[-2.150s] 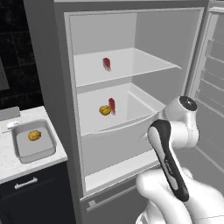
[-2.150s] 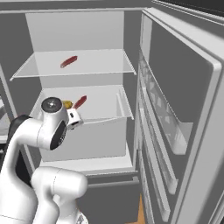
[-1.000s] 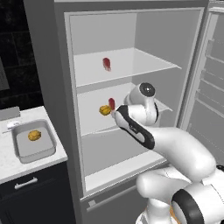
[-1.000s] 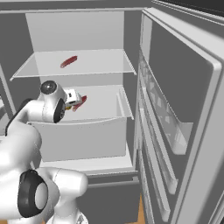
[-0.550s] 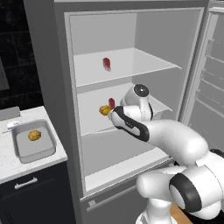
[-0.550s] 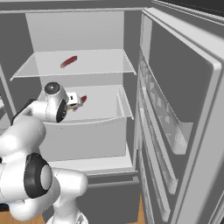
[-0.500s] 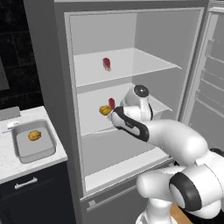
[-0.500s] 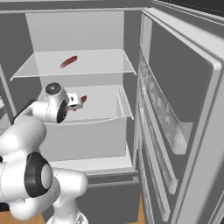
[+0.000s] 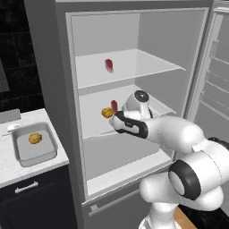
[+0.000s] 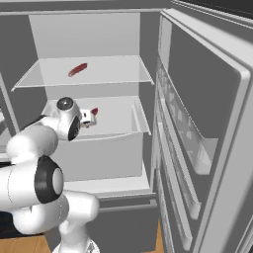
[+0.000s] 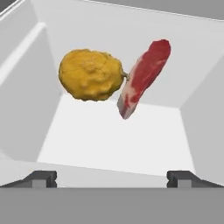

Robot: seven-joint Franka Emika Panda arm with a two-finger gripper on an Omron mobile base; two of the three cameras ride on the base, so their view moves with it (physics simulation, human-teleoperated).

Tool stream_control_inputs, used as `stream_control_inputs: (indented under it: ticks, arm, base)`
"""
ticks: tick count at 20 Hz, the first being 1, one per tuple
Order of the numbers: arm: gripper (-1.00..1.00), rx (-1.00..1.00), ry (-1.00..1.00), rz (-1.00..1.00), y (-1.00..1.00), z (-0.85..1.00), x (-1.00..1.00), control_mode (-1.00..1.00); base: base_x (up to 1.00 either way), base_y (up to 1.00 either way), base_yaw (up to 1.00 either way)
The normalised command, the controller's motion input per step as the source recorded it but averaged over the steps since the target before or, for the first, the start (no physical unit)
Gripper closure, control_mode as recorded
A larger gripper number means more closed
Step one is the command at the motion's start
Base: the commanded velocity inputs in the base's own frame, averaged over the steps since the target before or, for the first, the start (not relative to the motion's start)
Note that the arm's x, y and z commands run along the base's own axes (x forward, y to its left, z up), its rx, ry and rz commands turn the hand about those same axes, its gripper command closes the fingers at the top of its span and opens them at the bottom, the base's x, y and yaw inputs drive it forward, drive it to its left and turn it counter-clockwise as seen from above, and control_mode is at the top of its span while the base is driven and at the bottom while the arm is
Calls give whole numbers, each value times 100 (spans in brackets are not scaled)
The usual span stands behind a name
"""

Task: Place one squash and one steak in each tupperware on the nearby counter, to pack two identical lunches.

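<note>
Squash point(image 11: 91, 75): sat at back of fridge drawer point(image 11: 109, 140), touching steak point(image 11: 143, 76).
Gripper point(image 11: 111, 178): wide open, empty, near drawer's front edge.
Risk: might bump steak or pinch both together.
Tupperware point(image 9: 33, 146): on counter point(image 9: 27, 166), one squash inside.

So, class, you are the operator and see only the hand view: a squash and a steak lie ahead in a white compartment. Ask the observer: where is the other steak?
Observer: The other steak lies on the fridge's upper shelf, one level above where the open hand points.
Operator: And the second squash?
Observer: The second squash sits in a tupperware on the counter, left of the fridge.
Operator: Is there a steak in that tupperware?
Observer: No, it holds the squash alone.
</note>
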Motion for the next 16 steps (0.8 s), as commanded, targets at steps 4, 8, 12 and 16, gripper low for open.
stream_control_inputs:
  ticks: [4, 8, 12, 16]
  arm:
    - [-100, 0, 0, -3, 5, -12, 73, -100]
    - [-100, 0, 0, -1, 0, 0, 40, -100]
    - [-100, 0, 0, -2, 8, 0, 44, -100]
    - [-100, 0, 0, -4, 18, -7, 57, -100]
  base:
    - [0, 0, 0]
    - [0, 0, 0]
    - [0, 0, 0]
    - [0, 0, 0]
